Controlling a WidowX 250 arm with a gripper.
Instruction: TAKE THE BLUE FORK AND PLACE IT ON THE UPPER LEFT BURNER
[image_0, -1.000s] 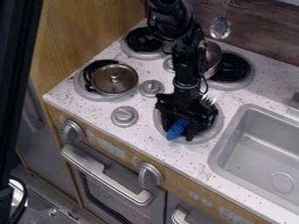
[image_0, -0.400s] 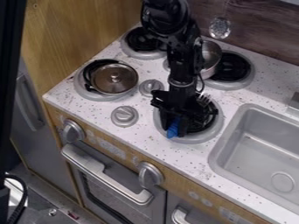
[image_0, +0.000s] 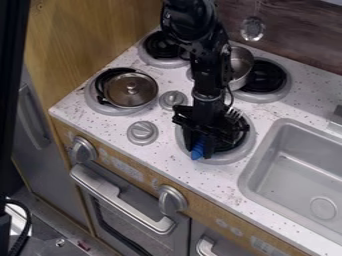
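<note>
Your gripper (image_0: 199, 151) is hanging low over the burner (image_0: 230, 159) nearest the sink (image_0: 248, 186). Beneath it your blue fork (image_0: 198, 149) is lying, handle poking out in front, tines behind; whether you're pinching it, I cannot tell.

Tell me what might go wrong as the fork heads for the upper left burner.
The blue fork may slip or swing: its handle is at the gripper, with its metal tines jutting out behind.

The metal pot beside the arm may get bumped on the way to the upper left burner.
</note>
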